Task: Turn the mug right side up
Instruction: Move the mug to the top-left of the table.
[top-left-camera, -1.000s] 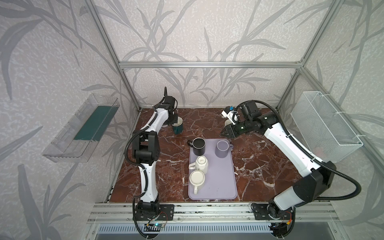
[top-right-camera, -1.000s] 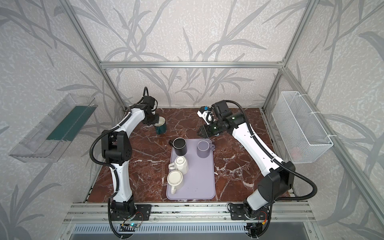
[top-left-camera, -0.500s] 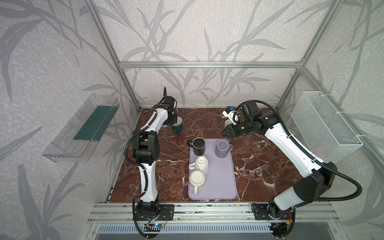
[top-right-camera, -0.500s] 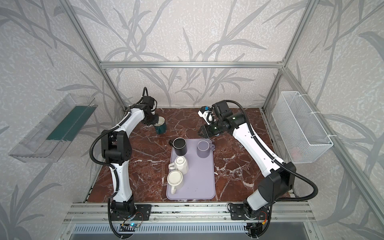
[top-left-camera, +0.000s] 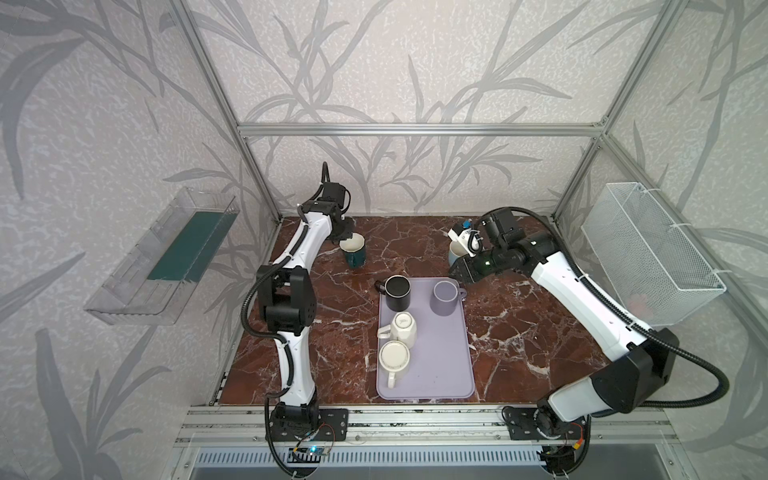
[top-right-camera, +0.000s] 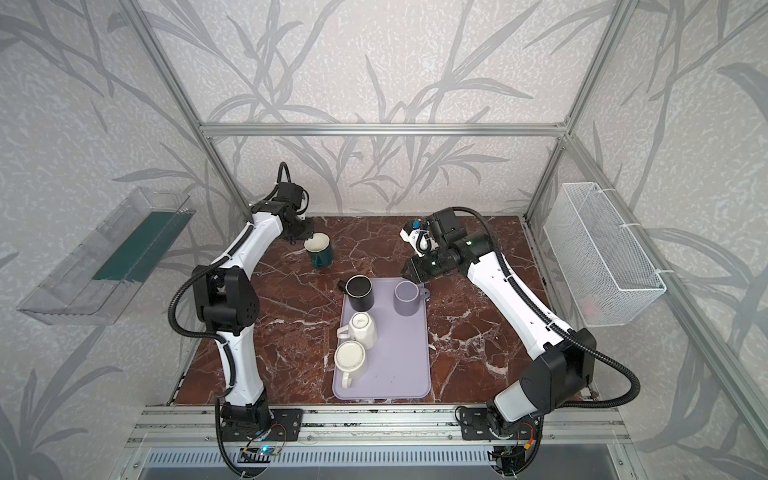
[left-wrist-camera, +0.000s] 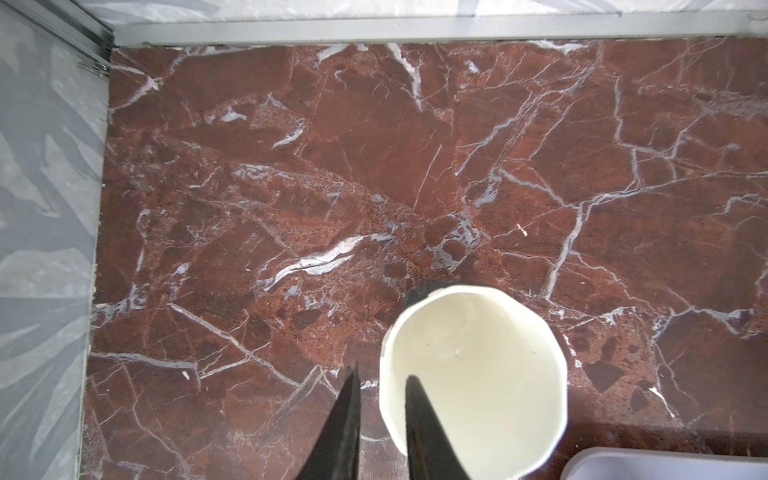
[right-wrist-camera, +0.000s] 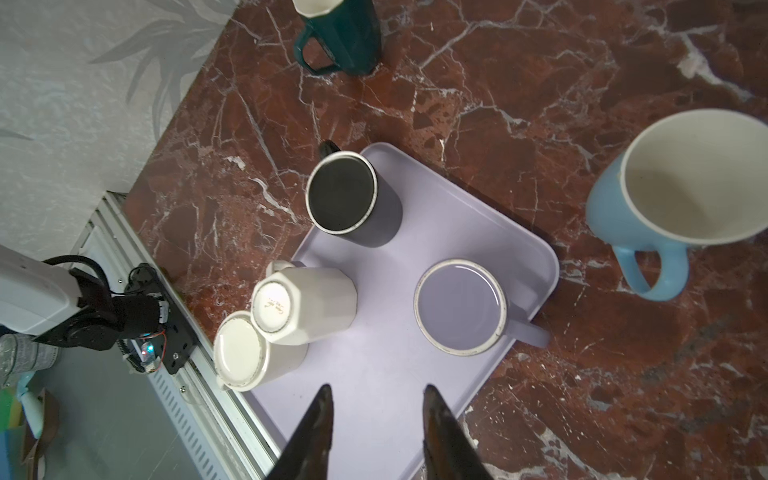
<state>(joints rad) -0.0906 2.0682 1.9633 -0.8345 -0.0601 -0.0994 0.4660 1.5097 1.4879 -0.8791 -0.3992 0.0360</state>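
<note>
The red marble surface (top-left-camera: 519, 332) fills the floor of the cage, with a lavender tray (top-left-camera: 440, 374) lying near its front edge.

At the back corner, the left arm's fingers (left-wrist-camera: 340, 432) stand a little apart, just above the rim of a dark teal mug (top-left-camera: 354, 251). From the wrist, one is seen against the cream interior and one outside it, with a sliver of surface showing between the outer finger and the mug. It looks like a grip being let go, not one biting down. That mug stands mouth up on the bare surface, off the tray.

The right arm's fingers (right-wrist-camera: 309, 436) are apart and hold nothing, hanging over the tray's far corner. A light blue mug (right-wrist-camera: 673, 187) stands mouth up close by, also off the tray.

On the tray, a black mug (top-left-camera: 397, 293) and a lavender mug (top-left-camera: 444, 297) appear to be mouth up. A faceted white mug (top-left-camera: 403, 328) and a cream mug (top-left-camera: 394, 358) touching it both show their bases.

I'd say the teal mug is done, and those two remain to be turned.
</note>
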